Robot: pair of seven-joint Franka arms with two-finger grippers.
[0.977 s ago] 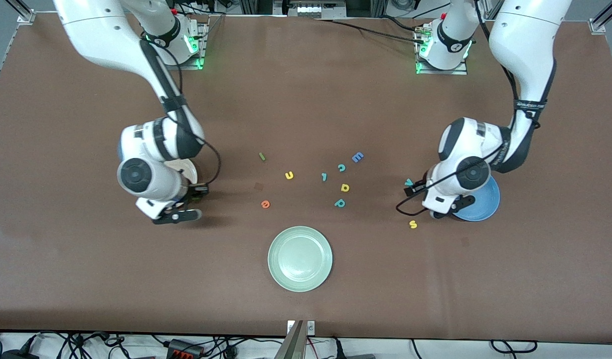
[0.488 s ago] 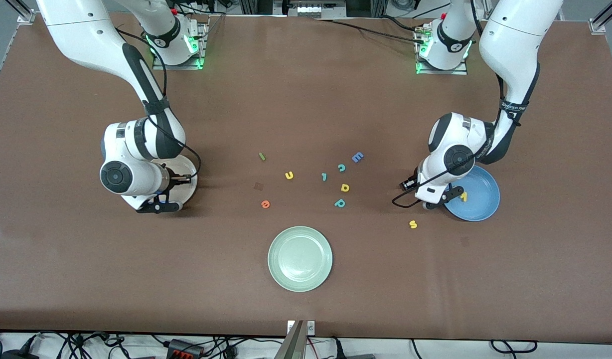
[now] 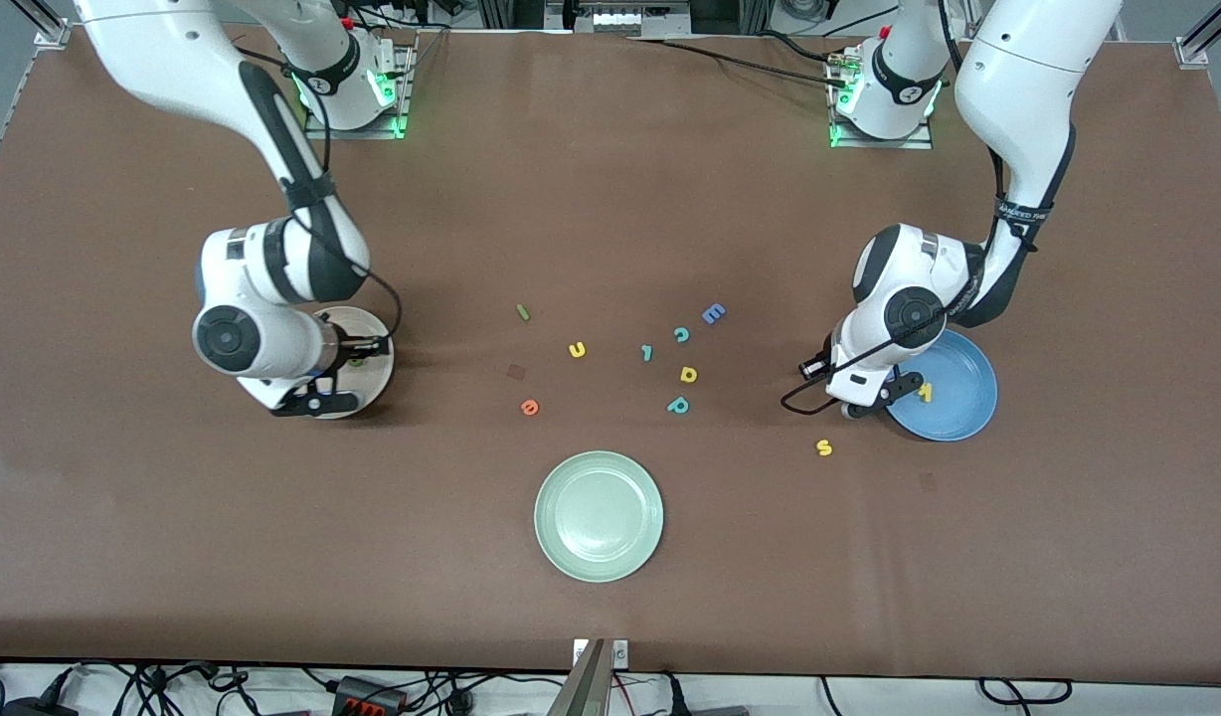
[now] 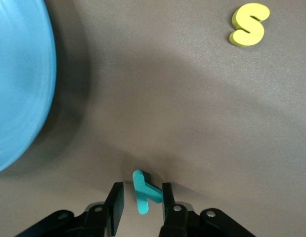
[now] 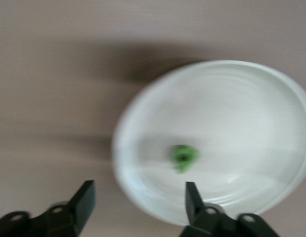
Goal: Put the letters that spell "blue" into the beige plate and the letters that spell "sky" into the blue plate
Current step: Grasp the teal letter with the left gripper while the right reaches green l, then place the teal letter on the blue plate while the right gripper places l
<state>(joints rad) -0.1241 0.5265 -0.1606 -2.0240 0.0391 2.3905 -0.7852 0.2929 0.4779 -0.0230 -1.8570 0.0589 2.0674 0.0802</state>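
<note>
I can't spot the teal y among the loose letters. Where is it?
The teal y is between the left gripper's fingers, on the table beside the blue plate, with the yellow s nearby.

Teal y (image 4: 145, 191), yellow s (image 4: 248, 24), blue plate (image 4: 17, 84), beige plate (image 5: 241, 123)

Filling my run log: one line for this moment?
left gripper: jaws closing on teal y | right gripper: open over beige plate, green b in it
</note>
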